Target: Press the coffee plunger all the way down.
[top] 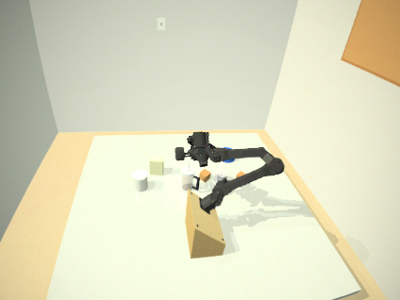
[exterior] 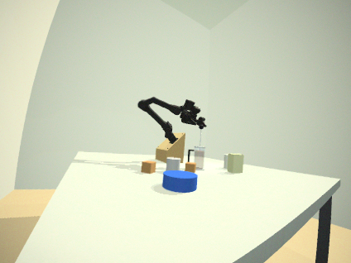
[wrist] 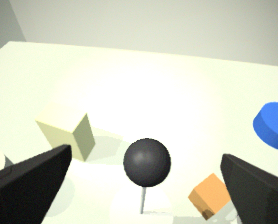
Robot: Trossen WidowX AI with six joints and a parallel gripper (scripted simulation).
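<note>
Cylinders number two across the bench: in the top view, one white at far left. Next comes one pale green block, then one coffee press, upright, brownish inside, its plunger rod raised. The claw is wide open at the single black knob, gripping nothing. Rightward are an orange cube, the grey cylinder, one blue disc and the second orange cube. Whether the cylinders are hollow, I cannot tell.
</note>
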